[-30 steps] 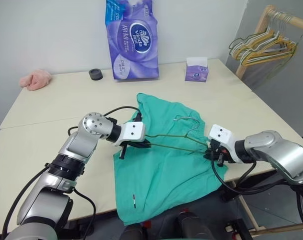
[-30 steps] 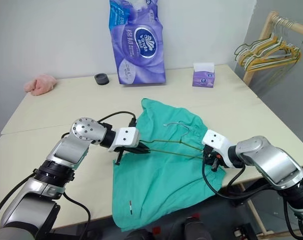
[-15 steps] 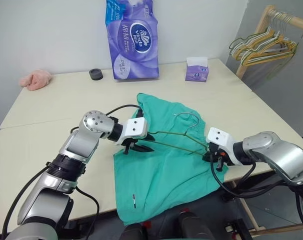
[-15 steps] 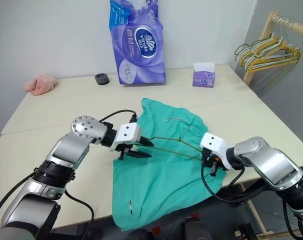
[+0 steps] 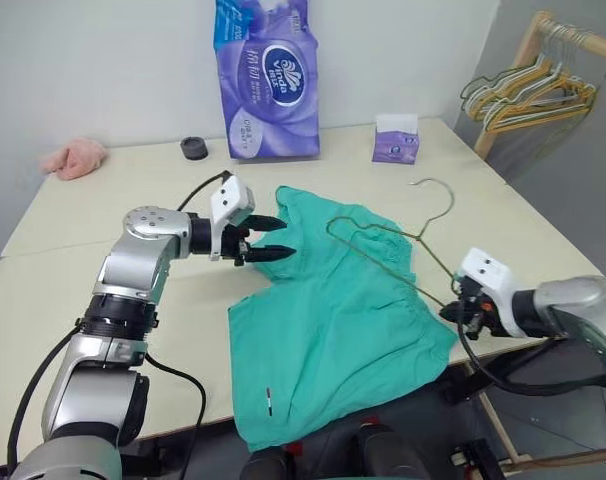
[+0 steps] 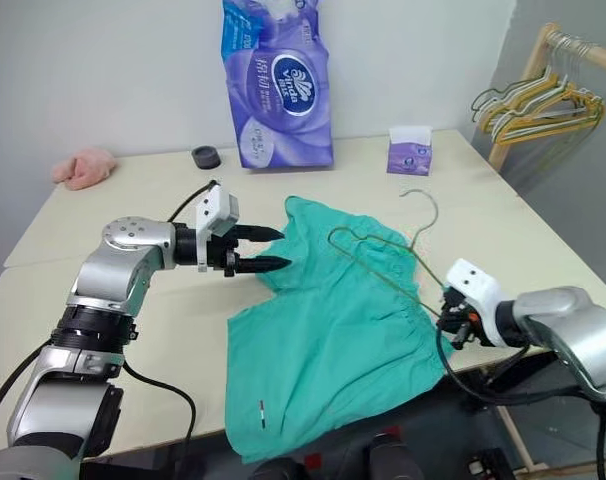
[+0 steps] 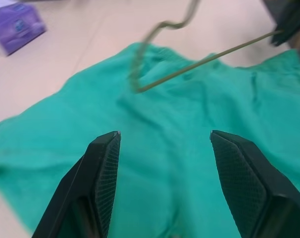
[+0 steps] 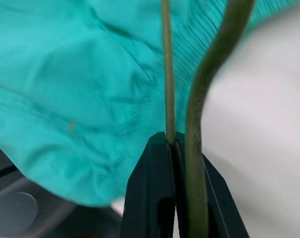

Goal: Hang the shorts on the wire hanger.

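You see one thin wire hanger (image 5: 383,245) pinched in the closed right gripper (image 5: 461,310); the left gripper (image 5: 268,238) gapes over one soft, crumpled shorts (image 5: 333,330).

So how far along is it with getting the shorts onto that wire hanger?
Early stage. Done: the right tool is shut on one corner of the wire hanger, held above the cloth. In hand: the left tool hovers open at the shorts' far left edge, gripping nothing. Left: the shorts lie flat on the table, none of them on the hanger.

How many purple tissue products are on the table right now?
2: a tall purple tissue pack standing at the table's far edge by the wall, and a small purple tissue box to its right, beyond the shorts.
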Tool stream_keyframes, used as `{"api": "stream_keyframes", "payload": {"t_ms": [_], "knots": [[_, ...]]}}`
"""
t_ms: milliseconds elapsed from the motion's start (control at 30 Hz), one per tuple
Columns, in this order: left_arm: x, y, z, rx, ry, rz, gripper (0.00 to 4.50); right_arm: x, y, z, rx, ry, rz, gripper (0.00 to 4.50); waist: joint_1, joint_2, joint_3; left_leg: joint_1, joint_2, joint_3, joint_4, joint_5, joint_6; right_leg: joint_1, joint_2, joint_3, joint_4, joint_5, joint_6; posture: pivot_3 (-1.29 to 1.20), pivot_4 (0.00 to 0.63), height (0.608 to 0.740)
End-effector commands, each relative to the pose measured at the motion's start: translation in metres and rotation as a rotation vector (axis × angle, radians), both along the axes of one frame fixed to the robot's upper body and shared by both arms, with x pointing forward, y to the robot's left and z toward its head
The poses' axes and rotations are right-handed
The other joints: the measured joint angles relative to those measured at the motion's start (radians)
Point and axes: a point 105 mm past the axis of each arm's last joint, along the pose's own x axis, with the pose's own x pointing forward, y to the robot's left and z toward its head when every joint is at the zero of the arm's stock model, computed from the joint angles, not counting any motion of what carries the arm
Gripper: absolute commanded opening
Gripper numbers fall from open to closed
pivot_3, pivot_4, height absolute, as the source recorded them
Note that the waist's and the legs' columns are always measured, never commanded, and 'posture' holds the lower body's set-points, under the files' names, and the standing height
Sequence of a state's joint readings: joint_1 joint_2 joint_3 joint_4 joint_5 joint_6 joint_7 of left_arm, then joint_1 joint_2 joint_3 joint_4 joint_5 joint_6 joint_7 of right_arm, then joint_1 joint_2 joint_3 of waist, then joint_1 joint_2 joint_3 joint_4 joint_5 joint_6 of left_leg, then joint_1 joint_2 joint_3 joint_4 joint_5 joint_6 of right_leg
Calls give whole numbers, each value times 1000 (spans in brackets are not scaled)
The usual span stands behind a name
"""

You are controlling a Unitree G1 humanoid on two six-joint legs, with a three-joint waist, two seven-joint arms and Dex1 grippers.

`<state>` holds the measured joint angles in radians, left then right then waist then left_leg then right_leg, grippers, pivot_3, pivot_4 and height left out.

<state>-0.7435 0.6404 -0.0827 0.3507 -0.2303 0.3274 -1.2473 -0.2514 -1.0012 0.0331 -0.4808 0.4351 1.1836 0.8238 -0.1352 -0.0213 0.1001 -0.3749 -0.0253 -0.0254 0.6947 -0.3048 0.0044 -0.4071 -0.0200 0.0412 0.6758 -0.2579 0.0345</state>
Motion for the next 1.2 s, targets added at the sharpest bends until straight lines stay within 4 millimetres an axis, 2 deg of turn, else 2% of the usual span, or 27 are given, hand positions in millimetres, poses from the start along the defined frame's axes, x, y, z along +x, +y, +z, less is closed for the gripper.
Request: {"api": "stream_keyframes", "payload": {"t_ms": [33,167,233,333,500,767,900,1000,1200], "knots": [[3,3,13,4,-54,-4,3049,-7,-20,11,9,-24,-96,0,2,0,0,0,0,0,0,0,0,0,0,0,0,0,0,-217,59,740],[-35,-17,-13,38,79,-194,3049,-33,-62,2,41,63,-302,0,2,1,-1,-1,0,1,0,0,0,0,0,1,-1,0,0,-235,61,740],[-52,-26,-21,43,130,-273,3049,-48,-71,-6,42,109,-346,0,-1,1,0,-1,0,1,-1,0,0,0,0,1,-1,0,0,-244,64,740],[-62,-32,-24,35,162,-311,3049,-61,-75,-13,47,148,-375,0,-4,0,0,-1,0,1,0,0,0,0,0,1,0,-1,2,-252,65,740],[-53,-38,-20,11,134,-287,3049,-67,-70,-29,88,204,-388,0,-8,1,-1,3,0,3,0,0,1,3,2,3,-1,-3,6,-255,66,740],[-40,-35,-20,22,90,-231,3049,-55,-57,-35,73,229,-305,0,-7,1,-1,2,0,3,0,0,1,2,2,3,-1,-3,6,-229,66,740],[-39,-30,-20,26,79,-214,3049,-49,-53,-29,77,207,-276,0,-4,1,-1,2,0,3,0,0,1,2,2,3,-1,-3,6,-222,66,740],[-33,-23,-19,30,56,-170,3049,-44,-41,-17,90,169,-226,0,-4,1,-1,2,0,3,0,0,1,2,2,3,-2,-3,6,-217,66,740],[-25,-17,-17,37,23,-126,3049,-44,-24,-17,19,118,-113,0,-3,1,-1,1,0,2,0,0,1,2,1,3,-2,-3,6,-216,65,740]]}}
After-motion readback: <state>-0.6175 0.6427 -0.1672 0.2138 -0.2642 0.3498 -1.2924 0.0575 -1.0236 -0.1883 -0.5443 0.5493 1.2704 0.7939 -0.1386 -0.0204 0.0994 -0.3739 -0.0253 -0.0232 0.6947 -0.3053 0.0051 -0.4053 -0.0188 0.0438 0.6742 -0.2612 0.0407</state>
